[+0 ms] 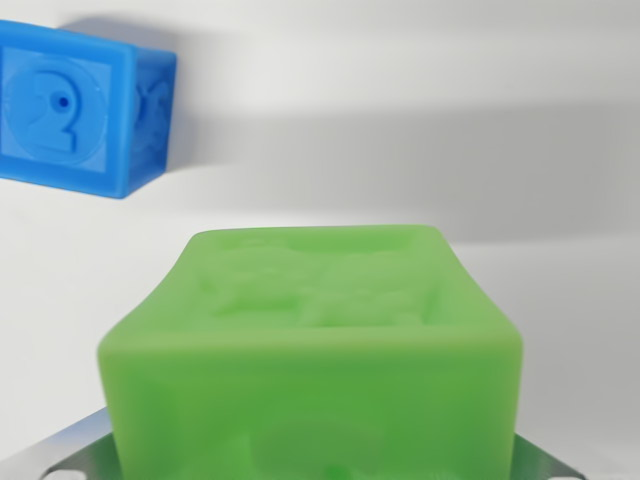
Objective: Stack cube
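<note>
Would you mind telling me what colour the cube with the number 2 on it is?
Blue; the cube shows clearly at the wrist view's upper left.

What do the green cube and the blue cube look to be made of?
Green cube: probably soft rubber or silicone-like plastic, going by its matte, slightly translucent look, rounded edges and moulded relief on top. Blue cube: likely the same kind of moulded material, matte, with a raised "2" in a framed face. Hardness cannot be judged.

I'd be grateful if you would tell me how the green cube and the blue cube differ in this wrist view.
The green cube fills the lower centre, close and blurred; the blue cube sits smaller at the wrist view's upper left. The blue cube shows a clear raised 2, while the green cube's relief is unreadable. Metal gripper parts flank the green cube only. Both are embossed blocks.
</note>
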Available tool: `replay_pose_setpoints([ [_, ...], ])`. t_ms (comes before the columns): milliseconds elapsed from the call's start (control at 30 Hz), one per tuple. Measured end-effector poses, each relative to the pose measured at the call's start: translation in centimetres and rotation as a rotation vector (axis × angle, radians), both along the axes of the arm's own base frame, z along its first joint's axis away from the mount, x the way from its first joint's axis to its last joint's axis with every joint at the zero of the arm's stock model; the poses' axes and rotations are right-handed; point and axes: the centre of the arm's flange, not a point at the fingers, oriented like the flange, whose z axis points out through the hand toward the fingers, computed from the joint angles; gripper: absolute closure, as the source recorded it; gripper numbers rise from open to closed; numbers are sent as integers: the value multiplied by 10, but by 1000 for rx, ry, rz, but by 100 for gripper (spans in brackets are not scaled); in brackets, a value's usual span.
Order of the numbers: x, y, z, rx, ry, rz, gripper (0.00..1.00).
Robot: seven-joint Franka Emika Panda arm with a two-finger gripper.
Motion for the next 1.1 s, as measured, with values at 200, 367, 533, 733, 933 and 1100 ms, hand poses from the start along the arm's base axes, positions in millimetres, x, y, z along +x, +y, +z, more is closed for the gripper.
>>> replay_pose_setpoints([
  [200,5,8,7,0,0,-12,100],
  [367,9,15,12,0,0,-22,100],
  [533,14,22,19,0,-1,-32,100],
  [733,18,30,26,1,-1,-44,100],
  [933,24,38,33,1,-1,-57,100],
  [1100,28,45,39,1,-2,-67,100],
])
